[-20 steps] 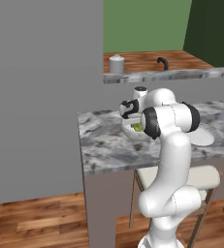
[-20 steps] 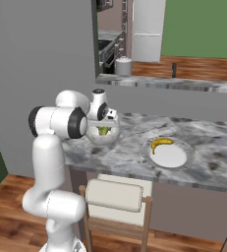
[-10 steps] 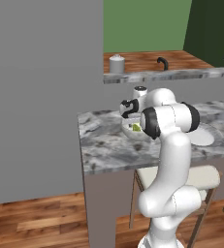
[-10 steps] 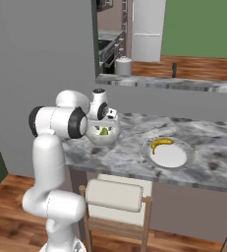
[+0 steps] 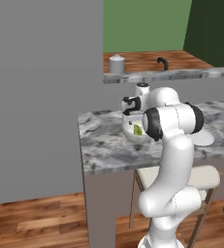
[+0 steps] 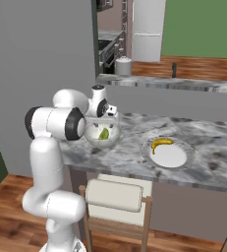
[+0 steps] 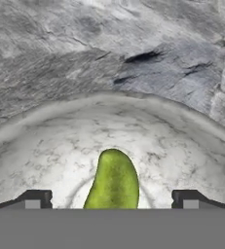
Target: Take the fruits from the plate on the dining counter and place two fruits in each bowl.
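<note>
Fruit point(image 7: 113, 181) (green) lies between parted hand point(image 7: 113, 199) tips.

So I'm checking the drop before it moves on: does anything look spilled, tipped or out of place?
Nothing stands out. The green fruit lies inside the upright pale bowl beneath the open gripper, and the banana sits on the plate.

Base cams flank arm; hand cam close over bowl point(image 7: 109, 121).

Gripper point(image 7: 112, 199) downward, jaws wide apart
</note>
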Robot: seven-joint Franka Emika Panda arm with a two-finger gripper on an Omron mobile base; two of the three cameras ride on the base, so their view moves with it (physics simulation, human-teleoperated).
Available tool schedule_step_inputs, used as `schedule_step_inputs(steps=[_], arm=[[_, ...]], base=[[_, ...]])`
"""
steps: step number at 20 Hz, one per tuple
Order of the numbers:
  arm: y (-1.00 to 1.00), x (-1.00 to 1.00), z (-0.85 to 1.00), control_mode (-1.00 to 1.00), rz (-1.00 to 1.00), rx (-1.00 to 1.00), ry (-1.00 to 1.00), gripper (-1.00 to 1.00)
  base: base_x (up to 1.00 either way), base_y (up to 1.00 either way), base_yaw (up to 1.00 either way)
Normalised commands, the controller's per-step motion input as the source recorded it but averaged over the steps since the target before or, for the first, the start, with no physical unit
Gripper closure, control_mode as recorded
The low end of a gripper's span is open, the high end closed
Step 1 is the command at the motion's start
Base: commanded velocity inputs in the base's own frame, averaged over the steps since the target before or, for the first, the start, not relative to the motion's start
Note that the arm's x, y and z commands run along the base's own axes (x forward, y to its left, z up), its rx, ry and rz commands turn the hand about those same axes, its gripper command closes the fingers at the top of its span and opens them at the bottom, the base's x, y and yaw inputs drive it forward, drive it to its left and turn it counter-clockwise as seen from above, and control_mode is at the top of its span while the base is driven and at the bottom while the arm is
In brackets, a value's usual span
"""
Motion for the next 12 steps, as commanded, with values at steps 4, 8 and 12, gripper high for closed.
schedule_step_inputs(steps=[4, 8, 12], arm=[[-0.23, -0.48, 0.55, -1.00, 0.00, 0.00, -0.04, -1.00], [-0.43, -0.70, 0.47, -1.00, -0.02, 0.00, -0.10, -1.00], [-0.67, -0.72, 0.39, -1.00, -0.05, 0.00, -0.10, -1.00]], base=[[0.00, 0.00, 0.00], [0.00, 0.00, 0.00], [0.00, 0.00, 0.00]])
